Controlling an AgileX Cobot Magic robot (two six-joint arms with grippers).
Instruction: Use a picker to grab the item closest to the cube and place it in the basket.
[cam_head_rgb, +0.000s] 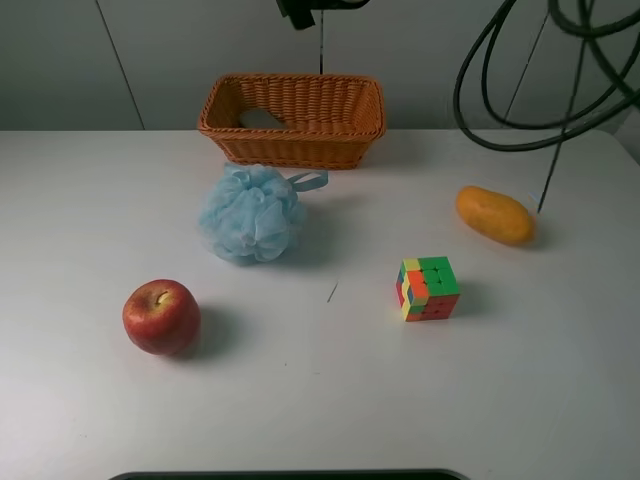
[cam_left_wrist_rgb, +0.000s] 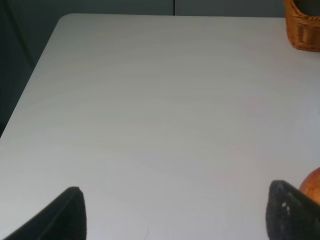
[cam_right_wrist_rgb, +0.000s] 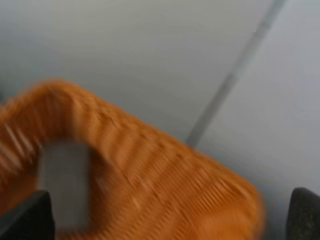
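The orange-brown wicker basket (cam_head_rgb: 290, 145) stands at the back of the white table. The grey felt item (cam_head_rgb: 262, 119) lies inside it, at its left end. The multicoloured cube (cam_head_rgb: 428, 288) sits right of centre. Only a black part of the picker, my right gripper (cam_head_rgb: 297, 12), shows at the top edge, above the basket. The blurred right wrist view shows the gripper (cam_right_wrist_rgb: 165, 215) open and empty over the basket (cam_right_wrist_rgb: 165, 175), with the item (cam_right_wrist_rgb: 64, 185) inside. My left gripper (cam_left_wrist_rgb: 180, 212) is open and empty over bare table.
A fluffy light-blue pouf (cam_head_rgb: 252, 213) lies in front of the basket. A red apple (cam_head_rgb: 161, 316) sits front left and shows by my left gripper (cam_left_wrist_rgb: 312, 185). An orange oval fruit (cam_head_rgb: 494, 214) lies at the right. Black cables (cam_head_rgb: 520, 90) hang at the upper right.
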